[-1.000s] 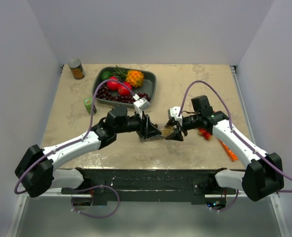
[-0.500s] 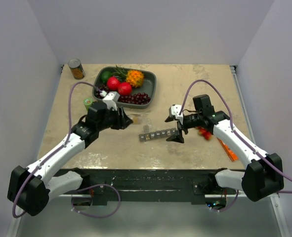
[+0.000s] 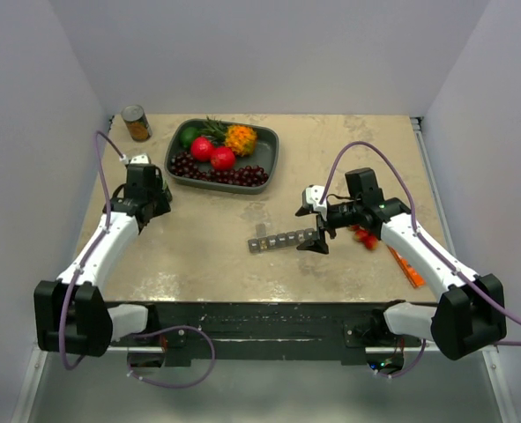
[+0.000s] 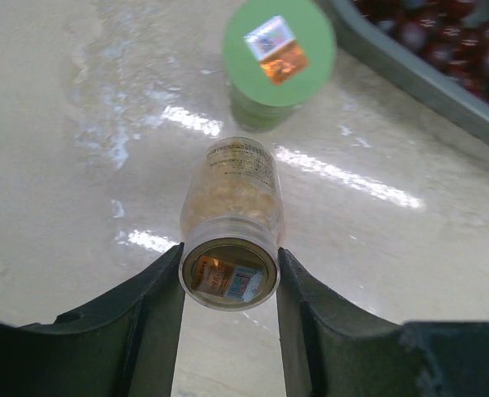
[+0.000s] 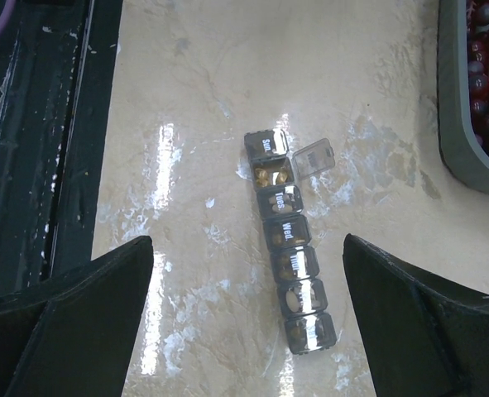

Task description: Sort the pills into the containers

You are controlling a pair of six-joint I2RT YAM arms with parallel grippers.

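Lying flat, the containers have one lid open (yellowish pills inside)

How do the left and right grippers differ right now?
The left gripper is shut on a pill bottle; the right gripper is open and empty. The left gripper sits near the green jar; the right gripper hangs above the organizer, which has one lid open. Both face the tabletop.
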